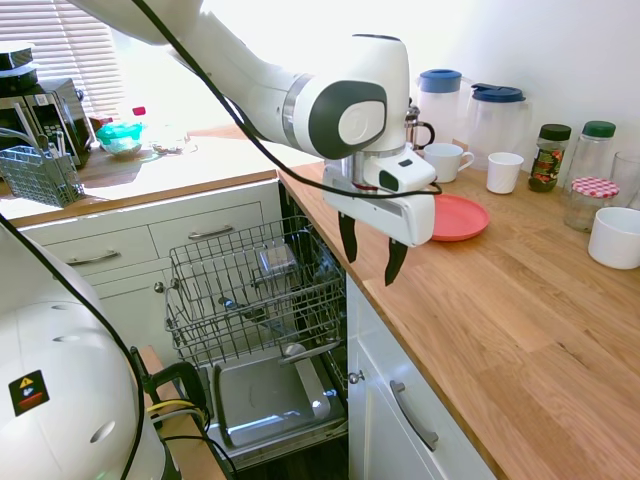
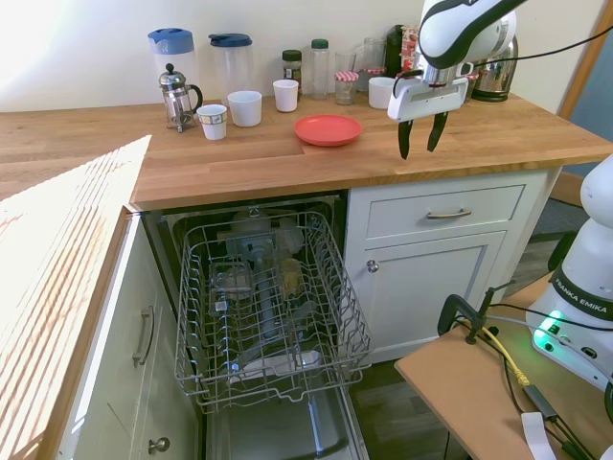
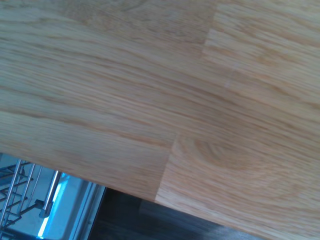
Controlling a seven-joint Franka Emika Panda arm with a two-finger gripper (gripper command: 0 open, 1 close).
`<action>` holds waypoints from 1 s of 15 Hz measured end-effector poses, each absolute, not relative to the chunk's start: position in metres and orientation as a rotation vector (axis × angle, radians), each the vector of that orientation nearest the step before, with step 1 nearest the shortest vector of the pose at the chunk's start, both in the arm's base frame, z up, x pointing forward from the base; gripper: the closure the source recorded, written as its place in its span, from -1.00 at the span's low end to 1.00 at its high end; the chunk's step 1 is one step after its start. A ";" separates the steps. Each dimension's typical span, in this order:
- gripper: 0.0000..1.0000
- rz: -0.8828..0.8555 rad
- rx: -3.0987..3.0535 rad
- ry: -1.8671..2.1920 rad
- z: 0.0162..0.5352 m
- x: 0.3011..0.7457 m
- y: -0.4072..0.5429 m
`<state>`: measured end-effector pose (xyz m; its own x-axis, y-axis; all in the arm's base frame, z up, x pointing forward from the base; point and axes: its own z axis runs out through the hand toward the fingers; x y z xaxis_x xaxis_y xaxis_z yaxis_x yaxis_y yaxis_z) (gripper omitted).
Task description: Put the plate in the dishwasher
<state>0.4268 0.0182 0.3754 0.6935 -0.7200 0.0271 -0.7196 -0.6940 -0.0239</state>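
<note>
A smooth, round coral plate lies on the oak-grain countertop. The gripper hangs above the wood beside it, empty, fingers apart. The dishwasher's wire rack is pulled out.

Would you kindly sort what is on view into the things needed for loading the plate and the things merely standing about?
For the job:
plate
dishwasher
pincer, open and empty

Standing about:
french press
two jugs
white mugs
jars
</note>
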 end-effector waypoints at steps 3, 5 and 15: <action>-1.00 -0.088 -2.862 1.237 0.378 0.431 0.018; -1.00 -0.143 -2.838 1.234 0.392 0.445 0.019; -1.00 -0.215 -2.667 1.318 0.398 0.577 -0.003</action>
<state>0.5774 -0.0031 0.3981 0.6015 -0.7967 0.0582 -0.7739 -0.5992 -0.2049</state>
